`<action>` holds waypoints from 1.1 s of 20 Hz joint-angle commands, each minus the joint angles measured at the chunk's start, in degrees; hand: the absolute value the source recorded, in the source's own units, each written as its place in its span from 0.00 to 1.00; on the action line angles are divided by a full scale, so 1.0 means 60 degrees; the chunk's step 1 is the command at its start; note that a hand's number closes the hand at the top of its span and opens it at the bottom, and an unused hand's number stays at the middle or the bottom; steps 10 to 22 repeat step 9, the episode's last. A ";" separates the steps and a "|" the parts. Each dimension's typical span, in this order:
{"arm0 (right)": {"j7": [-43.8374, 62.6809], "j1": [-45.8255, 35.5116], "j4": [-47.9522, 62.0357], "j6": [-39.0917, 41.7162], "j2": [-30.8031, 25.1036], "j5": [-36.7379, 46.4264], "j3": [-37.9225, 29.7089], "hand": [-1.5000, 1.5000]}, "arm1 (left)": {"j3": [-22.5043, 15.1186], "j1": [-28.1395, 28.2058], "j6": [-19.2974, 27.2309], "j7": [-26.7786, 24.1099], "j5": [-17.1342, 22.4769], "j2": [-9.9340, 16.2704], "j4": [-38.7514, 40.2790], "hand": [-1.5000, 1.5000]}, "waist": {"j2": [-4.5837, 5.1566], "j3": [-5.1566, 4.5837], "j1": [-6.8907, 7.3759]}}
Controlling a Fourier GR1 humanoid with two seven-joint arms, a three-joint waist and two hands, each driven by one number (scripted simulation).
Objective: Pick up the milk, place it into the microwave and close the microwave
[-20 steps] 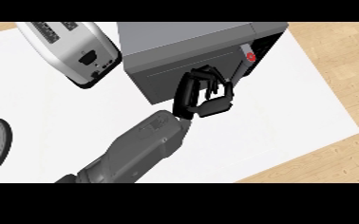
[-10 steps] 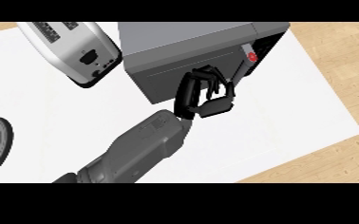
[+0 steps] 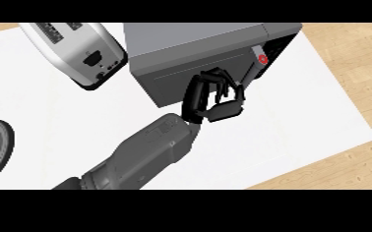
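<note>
Looking down on the white desk (image 3: 291, 142), one hand (image 3: 214, 101) is seen at the front of the microwave (image 3: 196, 54). Which hand it is cannot be told. Its fingers (image 3: 195, 96) are curled against the door, with nothing pinched in them. No milk is seen, so it may be inside already. The door looks almost shut; a last push is likely left. A toaster (image 3: 80, 54) is parked nearby.
</note>
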 commanded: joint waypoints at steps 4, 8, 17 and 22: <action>-0.0067 -0.0295 0.0623 0.0261 -0.0206 -0.0160 -0.0040 0.00 | 0.0374 -0.1035 -0.0128 0.0179 0.0271 0.0003 0.0816 1.00 | 0.0165 -0.0012 -0.0031; -0.0023 -0.0525 0.0881 0.0370 -0.0491 -0.0252 -0.0118 0.00 | 0.0357 -0.1118 -0.0114 0.0131 0.0427 0.0003 0.0809 1.00 | 0.0156 -0.0027 -0.0013; -0.0071 -0.0511 0.1007 0.0404 -0.0462 -0.0248 -0.0131 0.00 | 0.0352 -0.1075 -0.0149 0.0085 0.0447 0.0003 0.0882 1.00 | 0.0173 -0.0011 0.0060; -0.0071 -0.0511 0.1007 0.0404 -0.0462 -0.0248 -0.0131 0.00 | 0.0352 -0.1075 -0.0149 0.0085 0.0447 0.0003 0.0882 1.00 | 0.0173 -0.0011 0.0060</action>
